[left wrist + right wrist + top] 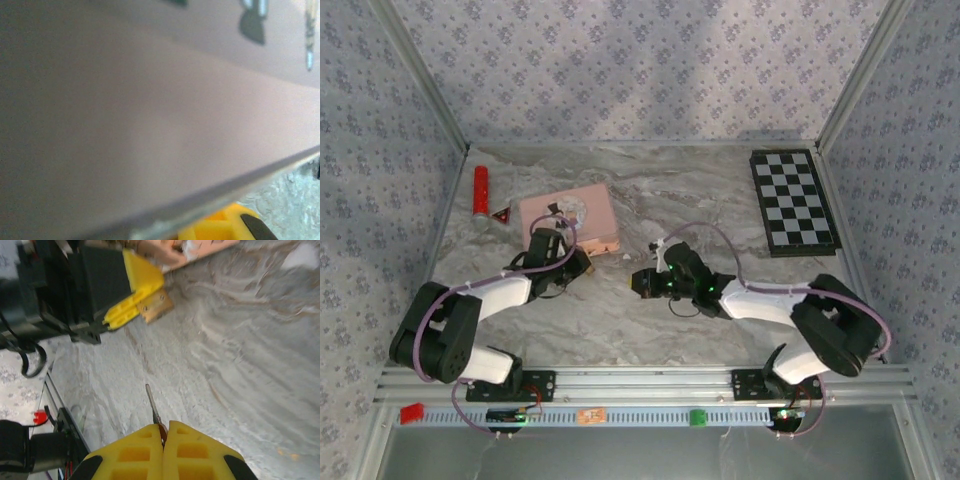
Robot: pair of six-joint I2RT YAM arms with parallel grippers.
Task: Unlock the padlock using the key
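Note:
In the right wrist view my right gripper (164, 432) is shut on the key (153, 407), whose thin metal blade sticks out forward from between the yellow fingers. Ahead of it at upper left, my left gripper (149, 301) pinches the small brass padlock (158, 308) between its yellow fingers, just in front of the pink tin (192, 249). From above, the left gripper (582, 264) sits at the near right corner of the pink tin (570, 215) and the right gripper (638, 284) points at it from the right, a short gap apart. The left wrist view has the tin's blurred side (150, 125) close up.
A red cylinder (480, 190) and a small red triangle (501, 214) lie left of the tin. A black-and-white chessboard (793, 200) lies at the back right. Patterned walls enclose the marbled table (700, 200) on three sides.

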